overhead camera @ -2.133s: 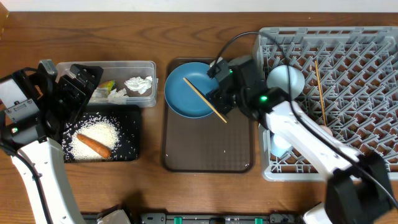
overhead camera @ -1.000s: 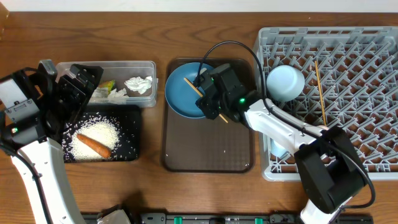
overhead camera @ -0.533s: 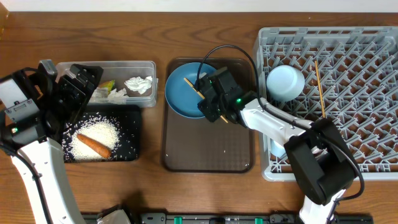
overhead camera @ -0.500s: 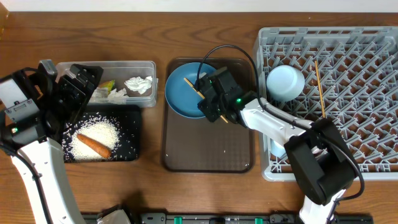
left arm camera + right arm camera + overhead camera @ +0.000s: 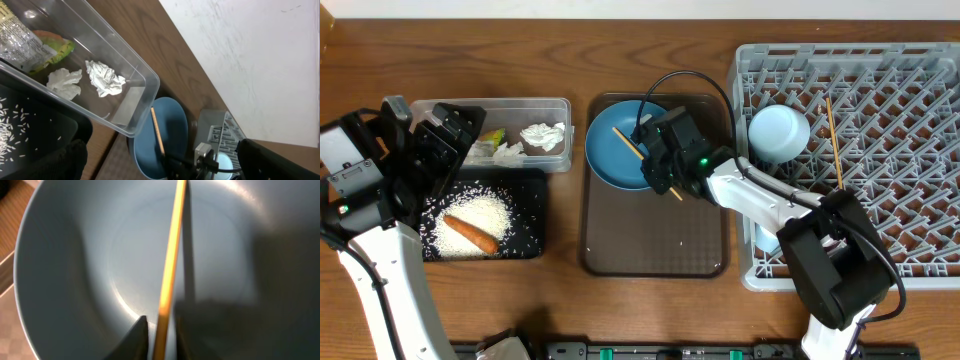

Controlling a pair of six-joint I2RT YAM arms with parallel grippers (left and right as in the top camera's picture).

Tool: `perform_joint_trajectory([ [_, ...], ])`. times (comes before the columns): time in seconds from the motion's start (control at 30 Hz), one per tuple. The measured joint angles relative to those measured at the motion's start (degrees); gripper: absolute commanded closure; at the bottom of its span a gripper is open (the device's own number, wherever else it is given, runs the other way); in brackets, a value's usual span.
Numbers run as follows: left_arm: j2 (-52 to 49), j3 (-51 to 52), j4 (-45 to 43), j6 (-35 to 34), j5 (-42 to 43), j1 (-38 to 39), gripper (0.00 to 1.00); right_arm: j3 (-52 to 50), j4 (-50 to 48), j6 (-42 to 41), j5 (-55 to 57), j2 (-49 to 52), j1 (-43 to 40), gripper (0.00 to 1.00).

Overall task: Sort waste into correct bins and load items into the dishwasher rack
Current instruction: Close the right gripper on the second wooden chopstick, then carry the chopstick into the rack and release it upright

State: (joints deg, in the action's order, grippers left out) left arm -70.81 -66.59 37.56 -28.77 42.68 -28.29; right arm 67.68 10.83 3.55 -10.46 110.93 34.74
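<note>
A wooden chopstick [image 5: 645,160] lies slanted across the dark-blue plate [image 5: 615,155]. My right gripper [image 5: 657,168] is over the plate's right side, shut on that chopstick [image 5: 172,245], with one dark finger [image 5: 137,340] on each side of it. A second chopstick [image 5: 834,145] and a pale-blue bowl [image 5: 780,132] rest in the grey dishwasher rack [image 5: 890,100]. The clear tub [image 5: 560,105] holds a white napkin [image 5: 542,136] and a yellow-green wrapper [image 5: 492,138]. The black tray [image 5: 535,215] holds rice [image 5: 485,212] and an orange stick [image 5: 470,233]. My left gripper [image 5: 445,140] hangs open and empty over the tub's left end.
The plate sits at the far end of a brown serving tray [image 5: 655,245], between the bins and the rack. A light-blue cup [image 5: 770,238] shows partly under my right arm at the rack's near left. My right arm's cable [image 5: 685,80] loops above the plate.
My right gripper's fingers have closed in on the chopstick over the plate, and the chopstick has shifted slightly. The left arm has not moved.
</note>
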Motion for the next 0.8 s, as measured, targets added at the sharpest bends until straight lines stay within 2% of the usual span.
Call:
perform_joint_trajectory([
  [0.1,0.0,0.0,0.0,0.0,0.0,0.0,0.02,0.0,0.0,0.0,-0.02,0.0,0.0,0.98],
  [0.5,0.0,0.0,-0.02,0.0,0.0,0.0,0.02,0.0,0.09,-1.49,0.02,-0.81,0.0,0.99],
  [0.63,0.0,0.0,0.0,0.0,0.0,0.0,0.02,0.0,1.07,-2.01,0.02,-5.79,-0.33,0.99],
  [0.8,0.0,0.0,0.0,0.0,0.0,0.0,0.02,0.04,5.07,-2.38,3.17,-18.1,-2.75,0.99],
])
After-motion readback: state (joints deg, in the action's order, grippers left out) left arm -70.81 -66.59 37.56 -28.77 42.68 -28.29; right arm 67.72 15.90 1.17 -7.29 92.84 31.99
